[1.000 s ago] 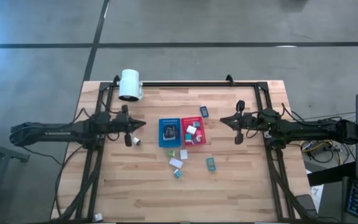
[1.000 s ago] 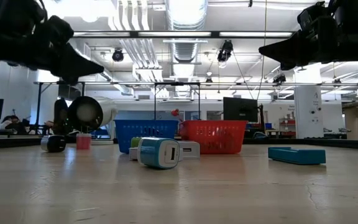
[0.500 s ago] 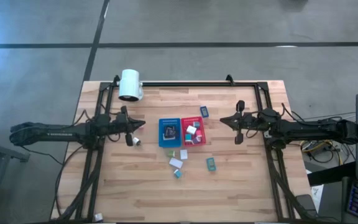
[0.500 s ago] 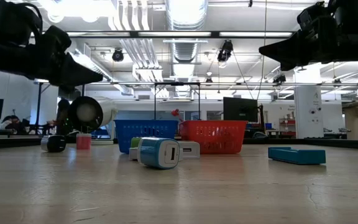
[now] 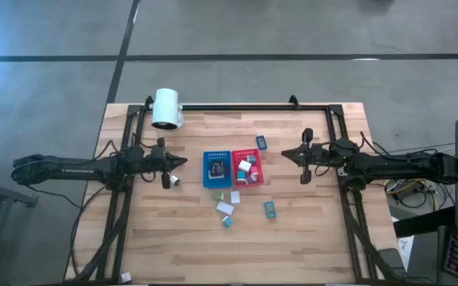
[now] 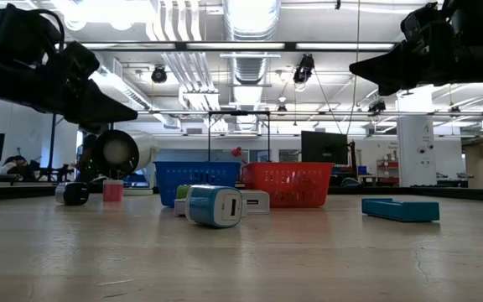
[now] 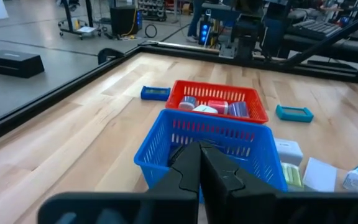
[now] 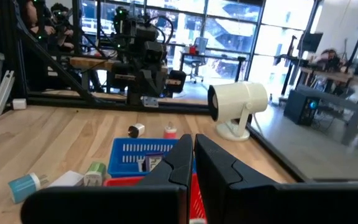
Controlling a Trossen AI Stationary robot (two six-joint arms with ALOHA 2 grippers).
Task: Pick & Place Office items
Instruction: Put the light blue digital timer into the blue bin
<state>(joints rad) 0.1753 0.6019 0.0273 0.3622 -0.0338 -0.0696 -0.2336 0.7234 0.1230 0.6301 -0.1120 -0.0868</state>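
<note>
**Q:** High view: what do the office items look like, and where do they lie?

**A:** They are tiny blocks and clips, far smaller than the two perforated trays at the middle of the worktop (image 5: 165, 246). The blue tray (image 5: 216, 169) holds dark pieces; the red tray (image 5: 246, 168), touching it on the side nearer the right edge, holds several white, teal and pink ones. One blue block (image 5: 261, 142) lies just beyond the red tray toward the far edge. Toward the near edge sit a green piece (image 5: 219, 196), two white blocks (image 5: 226, 208) and a small teal piece (image 5: 228, 222); one teal clip (image 5: 269, 209) lies apart from these. One small black-and-white piece (image 5: 174, 180) rests beside the left gripper (image 5: 165, 169).

**Q:** How many arms, and how do the claws stand?

**A:** Two. The left gripper hangs above the worktop near the blue tray, its fingers (image 7: 188, 171) pressed together on nothing. The right gripper (image 5: 306, 156) hangs near the red tray, fingers (image 8: 182, 162) likewise together and empty.

**Q:** Anything else?

**A:** One white cylinder (image 5: 166, 109) stands at the far left corner.
</note>
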